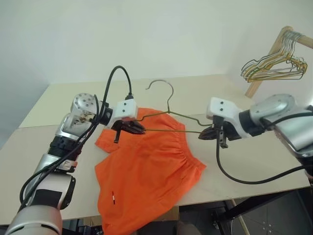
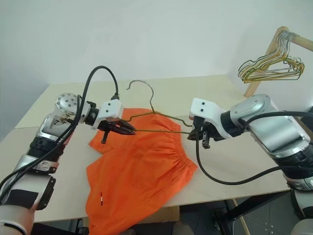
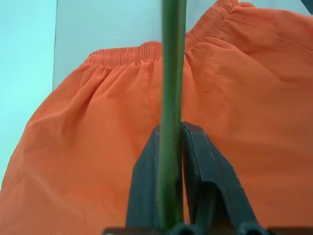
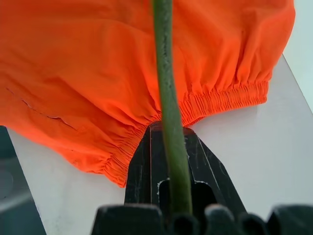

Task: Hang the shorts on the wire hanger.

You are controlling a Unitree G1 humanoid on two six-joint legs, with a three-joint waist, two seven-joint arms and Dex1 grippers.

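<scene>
The thin grey-green wire hanger (image 1: 168, 115), hook pointing far, is gripped at either end by the left end effector (image 1: 138, 129) and right end effector (image 1: 205, 134) above crumpled bright orange shorts (image 1: 146, 171).

A pale wooden counter (image 1: 58, 98) stands against a plain white wall (image 1: 146, 34). At its far right corner a wooden rail (image 1: 274, 54) leans, carrying a bunch of gold and green hangers (image 1: 274, 68). Light is soft and even.

The shorts (image 1: 146, 171) cover the worktop's (image 1: 58, 103) middle and spill over its near edge. Above them the hanger (image 1: 168, 117) spans between both end effectors. Bare worktop lies along the far edge and toward the left corners.
</scene>
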